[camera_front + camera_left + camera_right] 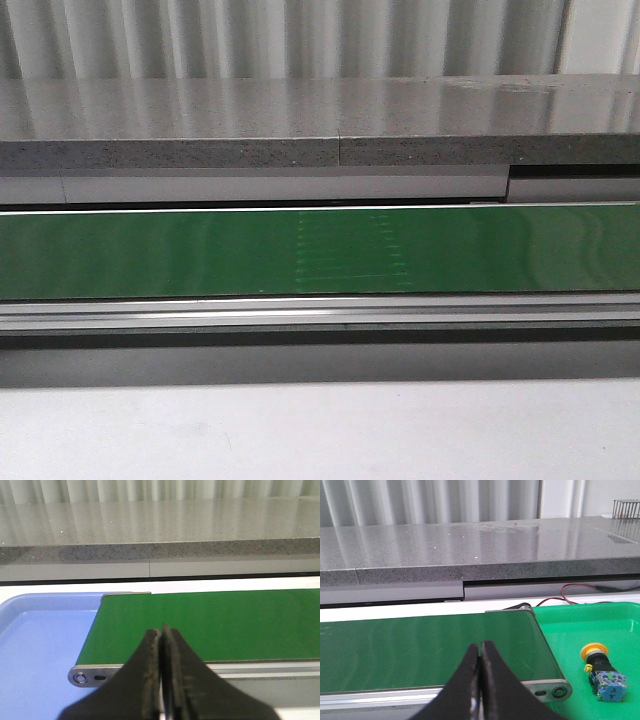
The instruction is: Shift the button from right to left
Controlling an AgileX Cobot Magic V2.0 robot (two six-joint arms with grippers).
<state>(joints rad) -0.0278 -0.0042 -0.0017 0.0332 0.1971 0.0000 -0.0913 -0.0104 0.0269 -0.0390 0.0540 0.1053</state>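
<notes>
With both arms out of the front view, only the wrist cameras show them: left pincer (161, 672) has its fingers pressed together, nothing between them; right pincer (480, 680) likewise closed up tight and empty.

Left pincer sits over the near edge of the green conveyor belt (210, 625), at that belt's end; end roller bracket (87, 676) is just beside the fingers; past the belt end lies a blue tray (40, 650), bare where visible.

Right pincer sits over the near edge of the other belt end (420, 652); just past the end bracket (552, 691) is a green tray (600, 625); the button (601, 672) lies in that tray on its side, yellow-orange cap towards the far side, black collar behind it, blue-and-clear block nearest the camera; well apart from the right pincer, not touched by it.

Red and black wires (585, 592) run behind the green tray; their ends are hard to see, probably under the grey tabletop (470, 550) ledge.

Front view: belt (320, 250) runs full width, grey tabletop (320, 120) behind it, white surface (320, 430) in front.
</notes>
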